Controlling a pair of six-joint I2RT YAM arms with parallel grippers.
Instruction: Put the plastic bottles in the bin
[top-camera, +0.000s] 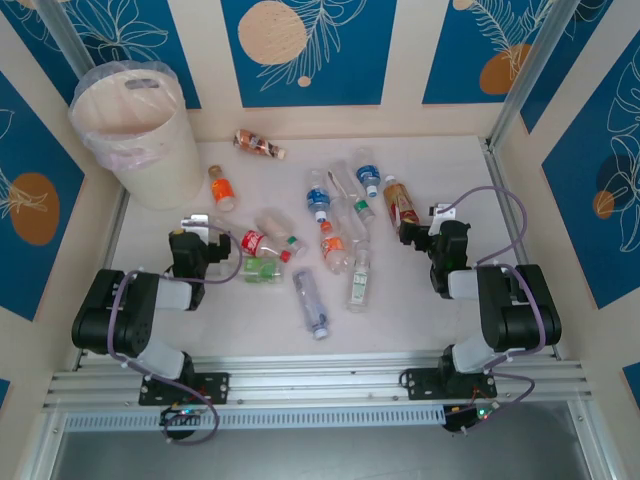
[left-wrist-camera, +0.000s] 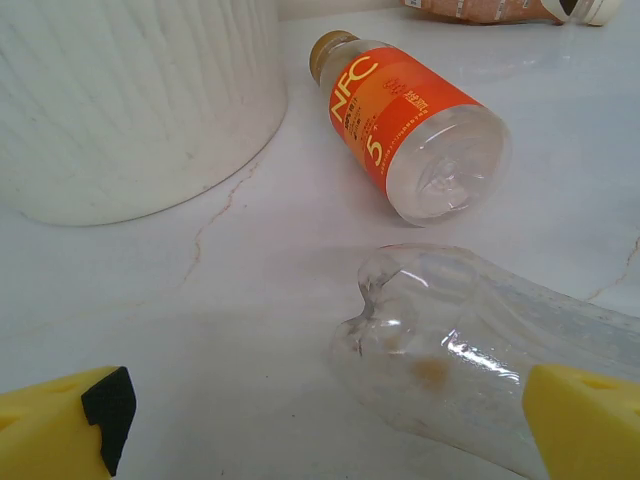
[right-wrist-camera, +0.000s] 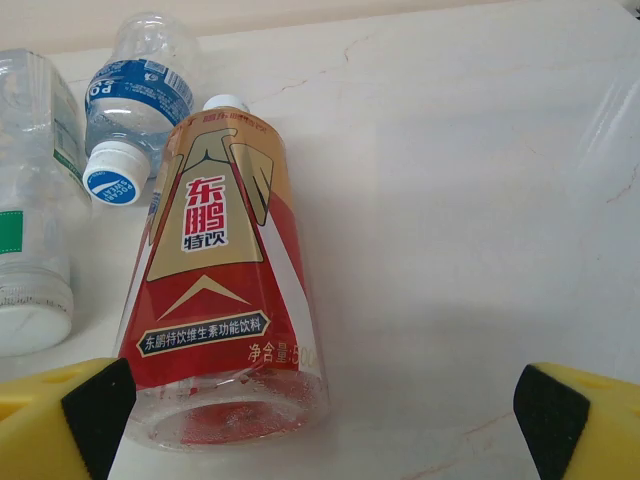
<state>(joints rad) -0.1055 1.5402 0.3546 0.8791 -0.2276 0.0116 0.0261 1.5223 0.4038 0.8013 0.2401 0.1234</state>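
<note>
The bin (top-camera: 150, 165) stands in the far left corner of the desk (top-camera: 420, 320). The bottles (top-camera: 311, 302) lie on their sides, most of them in the middle of the desk. The left jaws are wide open and hold nothing. A clear bottle (left-wrist-camera: 460, 350) lies just in front of them, and an orange bottle (left-wrist-camera: 410, 120) lies past it, near the bin. The right jaws are wide open too and hold nothing. A red bottle (right-wrist-camera: 225, 290) lies just in front of them.
</note>
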